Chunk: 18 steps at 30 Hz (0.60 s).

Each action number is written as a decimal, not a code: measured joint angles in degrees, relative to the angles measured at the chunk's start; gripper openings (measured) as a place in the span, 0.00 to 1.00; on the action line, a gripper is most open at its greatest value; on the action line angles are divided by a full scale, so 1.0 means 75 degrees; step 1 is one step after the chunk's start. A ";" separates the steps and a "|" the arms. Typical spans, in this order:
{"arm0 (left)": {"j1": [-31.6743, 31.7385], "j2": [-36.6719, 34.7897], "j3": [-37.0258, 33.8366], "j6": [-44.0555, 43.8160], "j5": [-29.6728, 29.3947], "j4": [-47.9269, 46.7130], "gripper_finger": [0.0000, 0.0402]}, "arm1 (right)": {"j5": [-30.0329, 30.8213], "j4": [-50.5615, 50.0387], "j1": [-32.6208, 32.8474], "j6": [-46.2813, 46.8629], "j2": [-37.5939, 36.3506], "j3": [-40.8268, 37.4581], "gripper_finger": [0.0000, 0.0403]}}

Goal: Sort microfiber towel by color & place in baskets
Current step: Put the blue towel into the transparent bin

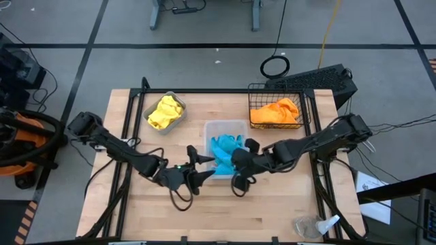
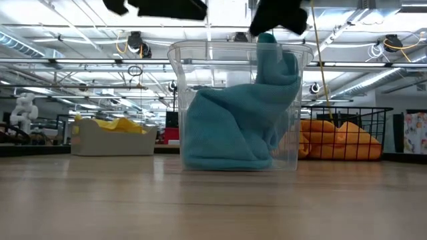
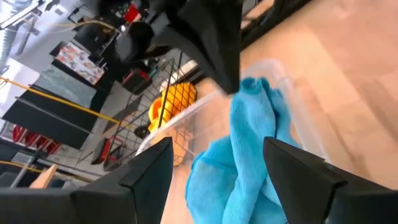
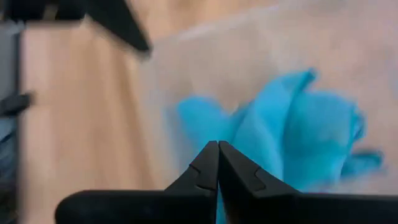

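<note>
Sorting is nearing completion: yellow towels (image 1: 165,111) are lying at eleven o'clock, orange towels (image 1: 275,111) at one, blue towels (image 1: 225,148) centred in the clear tub (image 1: 225,127). The left hand (image 1: 196,165) is being held apart; the right hand (image 1: 240,186) is pressed together at the raised blue corner.

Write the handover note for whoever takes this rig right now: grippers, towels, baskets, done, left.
Left gripper: open, beside the clear tub, holding nothing.
Right gripper: shut, at the tub's front edge; whether it pinches the blue towels is unclear.
Yellow towels lie in the grey bin.
Orange towels lie in the black wire basket.
Blue towels are in the clear tub, one corner standing above its rim.
Done: no towel lies loose on the table.
Left: tuck the raised blue corner in and pull both arms back. The clear wrapper at the table's corner is not a towel.
</note>
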 joint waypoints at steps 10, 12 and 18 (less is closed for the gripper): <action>-0.0033 -0.0086 0.0000 -0.0006 0.0165 0.0148 0.63 | -0.0902 -0.1830 0.0007 0.0515 0.0129 0.0730 0.00; -0.0032 -0.0086 0.0000 -0.0003 0.0166 0.0173 0.63 | -0.0917 -0.1876 -0.0003 0.0499 0.0351 0.0715 0.00; -0.0027 -0.0086 0.0000 -0.0003 0.0245 0.0262 0.63 | -0.0934 -0.1546 -0.0342 0.0021 0.1134 0.0703 0.00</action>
